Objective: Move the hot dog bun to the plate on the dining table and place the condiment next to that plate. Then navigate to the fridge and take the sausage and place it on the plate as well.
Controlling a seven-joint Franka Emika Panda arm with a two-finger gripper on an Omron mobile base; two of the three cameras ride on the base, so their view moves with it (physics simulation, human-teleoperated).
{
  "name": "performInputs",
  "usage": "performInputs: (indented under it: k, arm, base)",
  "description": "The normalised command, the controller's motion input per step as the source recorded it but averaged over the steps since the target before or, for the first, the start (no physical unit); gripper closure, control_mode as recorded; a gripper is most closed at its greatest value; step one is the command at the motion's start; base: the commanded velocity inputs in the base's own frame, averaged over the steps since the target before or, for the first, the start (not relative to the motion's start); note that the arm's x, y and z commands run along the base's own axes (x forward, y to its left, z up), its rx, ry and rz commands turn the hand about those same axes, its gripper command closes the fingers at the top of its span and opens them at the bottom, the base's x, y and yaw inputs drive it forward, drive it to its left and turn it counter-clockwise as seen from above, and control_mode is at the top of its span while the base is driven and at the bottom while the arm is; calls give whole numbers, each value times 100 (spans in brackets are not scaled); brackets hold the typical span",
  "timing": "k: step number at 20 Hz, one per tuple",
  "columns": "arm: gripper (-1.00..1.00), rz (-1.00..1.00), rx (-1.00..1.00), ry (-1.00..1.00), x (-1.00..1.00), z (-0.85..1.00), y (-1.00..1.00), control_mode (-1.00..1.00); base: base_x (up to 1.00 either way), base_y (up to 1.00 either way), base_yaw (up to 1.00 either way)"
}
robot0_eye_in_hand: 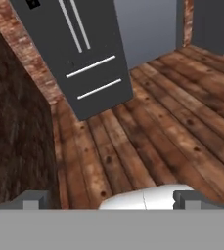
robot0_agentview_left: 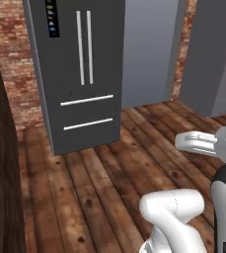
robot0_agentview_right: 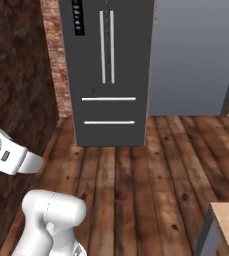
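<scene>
The tall dark grey fridge (robot0_agentview_left: 80, 74) stands ahead across the plank floor, its doors and two lower drawers closed. Its long pale bar handles (robot0_agentview_left: 85, 47) run down the middle, and a black icon panel (robot0_agentview_left: 52, 19) sits at the upper left. The fridge (robot0_agentview_right: 111, 60) shows again from the right side and also in the hand view (robot0_eye_in_hand: 84, 63). My gripper (robot0_eye_in_hand: 111, 200) is open, fingertips far apart with nothing between them, well short of the fridge. The sausage, bun, plate and condiment are out of view.
A dark brick wall (robot0_agentview_left: 1, 148) runs close along my left. A grey panel (robot0_agentview_left: 149, 49) and a grey cabinet (robot0_agentview_left: 213, 54) stand to the right of the fridge. A pale wood-topped corner with a grey side (robot0_agentview_right: 226, 220) sits at the lower right. Wooden floor (robot0_agentview_right: 136, 175) lies between.
</scene>
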Motion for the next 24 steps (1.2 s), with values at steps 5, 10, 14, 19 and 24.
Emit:
performInputs:
  k: [5,10,14,19,24]
  arm:
    - [-100,0,0,0,0,0,0,100]
    - [-100,0,0,0,0,0,0,100]
    - [-100,0,0,0,0,0,0,100]
    - [-100,0,0,0,0,0,0,100]
    - [-100,0,0,0,0,0,0,100]
  base:
    - [100,-22,26]
    - [96,-14,31]
    - [76,-35,22]
    - [70,-40,8]
    - [68,-27,2]
